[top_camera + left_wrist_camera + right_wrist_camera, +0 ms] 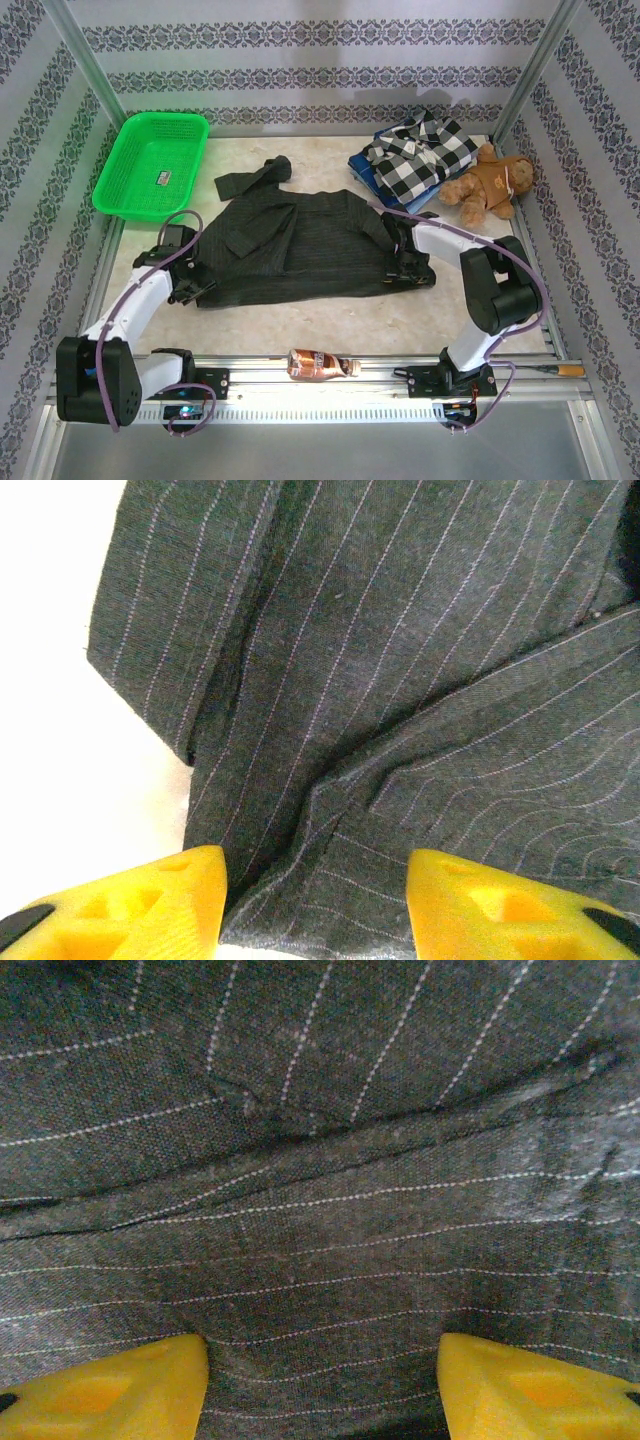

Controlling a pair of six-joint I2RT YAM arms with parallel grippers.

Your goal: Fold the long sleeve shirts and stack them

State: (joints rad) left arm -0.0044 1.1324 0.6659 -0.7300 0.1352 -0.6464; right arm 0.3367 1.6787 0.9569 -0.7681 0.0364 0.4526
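Dark pinstriped shirt (300,245) is lying partly folded in the middle of the table (330,325), looking soft, light and floppy, best pinched at its doubled side edges, where the left gripper (315,875) and right gripper (322,1360) are each hovering with fingers spread wide, gripping nothing.

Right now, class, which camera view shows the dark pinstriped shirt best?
The top external view: the dark pinstriped shirt lies spread out, with most of its outline and one sleeve visible. The left wrist view gives a close-up of its creased edge; the right wrist view, close pinstriped cloth with a fold.
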